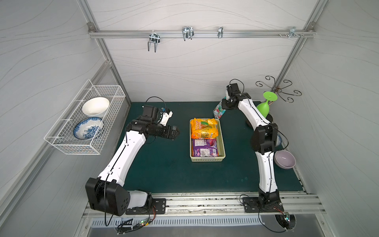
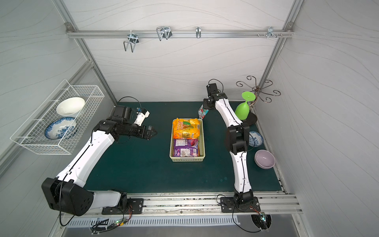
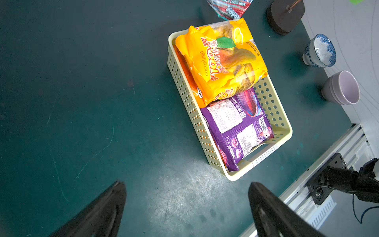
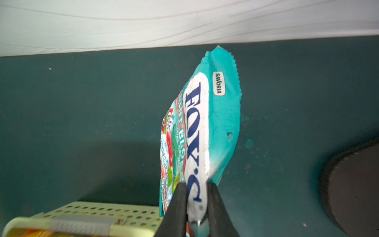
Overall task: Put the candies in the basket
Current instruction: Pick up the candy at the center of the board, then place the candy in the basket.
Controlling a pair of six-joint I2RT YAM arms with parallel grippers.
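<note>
The pale green basket (image 1: pixel 222 143) (image 2: pixel 203 143) (image 3: pixel 284 115) stands mid-mat. Inside it a yellow-orange candy bag (image 1: pixel 204 128) (image 2: pixel 186 128) (image 3: pixel 221 61) lies at the far end and a purple packet (image 1: pixel 205 147) (image 2: pixel 185 147) (image 3: pixel 235 127) at the near end. An orange packet (image 3: pixel 185 76) shows beneath the bag. My right gripper (image 4: pixel 196 185) is shut on a teal "FOX'S" packet (image 4: pixel 217 115) (image 1: pixel 218 111) (image 2: pixel 203 111), which hangs just beyond the basket's far end (image 4: pixel 92 211). My left gripper (image 3: pixel 186 184) (image 1: pixel 177 131) hovers open and holds nothing, left of the basket.
A white wire basket (image 1: pixel 61 141) with two bowls hangs on the left wall. At the right stand an upturned green glass (image 1: pixel 264 107) on a dark base (image 4: pixel 352 184), a blue-patterned bowl (image 2: pixel 255 138) and a lilac bowl (image 1: pixel 285 159). The back wall is close behind the teal packet.
</note>
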